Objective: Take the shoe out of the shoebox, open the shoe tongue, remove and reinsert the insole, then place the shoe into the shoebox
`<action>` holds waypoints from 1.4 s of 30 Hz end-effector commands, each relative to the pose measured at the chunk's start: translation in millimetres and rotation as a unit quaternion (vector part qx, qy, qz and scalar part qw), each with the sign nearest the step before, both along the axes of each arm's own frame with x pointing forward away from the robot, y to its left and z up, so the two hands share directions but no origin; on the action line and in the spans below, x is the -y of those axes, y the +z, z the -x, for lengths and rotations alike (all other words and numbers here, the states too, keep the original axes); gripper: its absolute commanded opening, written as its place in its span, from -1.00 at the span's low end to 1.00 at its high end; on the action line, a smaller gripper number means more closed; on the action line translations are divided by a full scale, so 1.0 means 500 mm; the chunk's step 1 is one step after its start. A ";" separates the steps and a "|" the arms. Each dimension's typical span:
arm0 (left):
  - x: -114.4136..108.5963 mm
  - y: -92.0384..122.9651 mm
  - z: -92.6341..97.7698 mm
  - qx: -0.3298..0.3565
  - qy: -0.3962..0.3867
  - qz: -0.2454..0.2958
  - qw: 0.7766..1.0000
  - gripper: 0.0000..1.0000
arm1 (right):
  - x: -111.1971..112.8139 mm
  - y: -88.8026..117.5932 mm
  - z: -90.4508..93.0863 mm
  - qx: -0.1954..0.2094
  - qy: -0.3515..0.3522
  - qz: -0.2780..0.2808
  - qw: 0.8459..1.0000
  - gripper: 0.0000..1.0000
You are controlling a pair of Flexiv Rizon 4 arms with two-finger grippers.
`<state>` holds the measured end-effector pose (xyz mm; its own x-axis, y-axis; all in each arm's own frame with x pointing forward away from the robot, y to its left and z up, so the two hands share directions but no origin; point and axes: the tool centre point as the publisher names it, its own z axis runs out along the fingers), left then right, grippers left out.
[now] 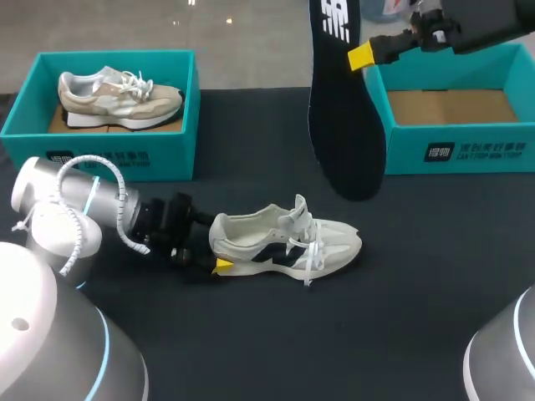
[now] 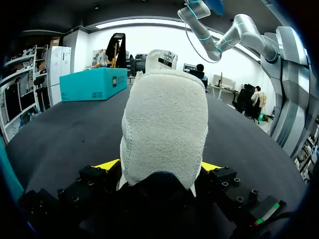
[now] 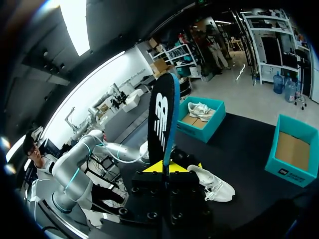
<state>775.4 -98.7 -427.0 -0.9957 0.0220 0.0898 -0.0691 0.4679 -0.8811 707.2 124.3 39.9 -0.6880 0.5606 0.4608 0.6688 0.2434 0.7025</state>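
A white shoe (image 1: pixel 284 244) with a dark side mark lies on its sole on the black table, toe to the right. My left gripper (image 1: pixel 216 261) sits at its heel (image 2: pixel 164 129), open, with the heel between its wide-spread yellow tips. High over the table's back right, my right gripper (image 1: pixel 361 56) is shut on a long black insole (image 1: pixel 343 125), which hangs on edge with its tip pointing down. In the right wrist view the insole (image 3: pixel 162 119) rises straight out from between the right gripper (image 3: pixel 167 167), and the white shoe (image 3: pixel 214 184) lies below.
An empty teal shoebox (image 1: pixel 456 150) with a cardboard floor stands at the back right, just right of the hanging insole. A second teal box (image 1: pixel 100 159) at the back left holds a beige shoe (image 1: pixel 117 96).
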 end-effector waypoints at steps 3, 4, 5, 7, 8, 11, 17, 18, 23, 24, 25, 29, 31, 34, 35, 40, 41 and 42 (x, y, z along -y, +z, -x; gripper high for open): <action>-0.003 0.002 -0.001 -0.012 -0.013 -0.023 1.000 1.00 | -0.006 0.002 -0.006 -0.002 0.001 0.002 1.000 -1.00; -0.005 0.005 0.000 -0.012 -0.013 -0.026 1.000 1.00 | -0.006 0.002 -0.006 -0.002 0.001 0.002 1.000 -1.00; -0.007 0.007 0.001 -0.013 -0.011 -0.034 0.999 1.00 | -0.006 0.002 -0.006 -0.002 0.001 0.002 1.000 -1.00; -0.013 0.012 0.002 -0.012 -0.007 -0.044 0.999 1.00 | -0.006 0.002 -0.006 -0.002 0.001 0.002 1.000 -1.00; -0.016 0.014 0.002 -0.013 -0.005 -0.051 0.999 1.00 | -0.006 0.002 -0.006 -0.002 0.001 0.002 1.000 -1.00; -0.023 0.023 0.005 -0.009 -0.006 -0.064 0.998 1.00 | -0.006 0.002 -0.006 -0.002 0.001 0.002 1.000 -1.00; -0.033 0.041 0.009 -0.010 -0.018 -0.086 0.996 1.00 | -0.006 0.002 -0.006 -0.002 0.001 0.002 1.000 -1.00; -0.034 0.045 0.011 -0.012 -0.022 -0.090 0.996 1.00 | -0.006 0.002 -0.006 -0.002 0.001 0.002 1.000 -1.00; -0.040 0.063 0.011 -0.021 -0.037 -0.131 0.990 1.00 | -0.006 0.002 -0.006 -0.002 0.001 0.002 1.000 -1.00; -0.043 0.067 0.010 -0.023 -0.033 -0.142 0.989 1.00 | -0.006 0.002 -0.006 -0.002 0.001 0.002 1.000 -1.00; -0.046 0.070 0.010 -0.023 -0.033 -0.152 0.988 1.00 | -0.006 0.002 -0.006 -0.002 0.001 0.002 1.000 -1.00; -0.052 0.076 0.008 -0.024 -0.028 -0.174 0.984 1.00 | -0.006 0.002 -0.006 -0.002 0.001 0.002 1.000 -1.00; -0.052 0.076 0.008 -0.024 -0.028 -0.174 0.984 1.00 | -0.006 0.002 -0.006 -0.002 0.001 0.002 1.000 -1.00; -0.052 0.076 0.008 -0.024 -0.028 -0.174 0.984 1.00 | -0.006 0.002 -0.006 -0.002 0.001 0.002 1.000 -1.00; -0.052 0.076 0.008 -0.024 -0.028 -0.174 0.984 1.00 | -0.006 0.002 -0.006 -0.002 0.001 0.002 1.000 -1.00; -0.052 0.076 0.008 -0.024 -0.028 -0.174 0.984 1.00 | -0.006 0.002 -0.006 -0.002 0.001 0.002 1.000 -1.00; -0.052 0.076 0.008 -0.024 -0.028 -0.174 0.984 1.00 | -0.006 0.002 -0.006 -0.002 0.001 0.002 1.000 -1.00; -0.052 0.082 0.009 -0.023 -0.030 -0.187 0.982 1.00 | -0.006 0.002 -0.006 -0.002 0.001 0.002 1.000 -1.00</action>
<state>771.8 -72.3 -390.0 -0.9885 0.0370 0.1465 -0.0711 0.7419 -0.6667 707.8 125.0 40.5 -0.6878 0.5605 0.4611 0.6696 0.2448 0.7012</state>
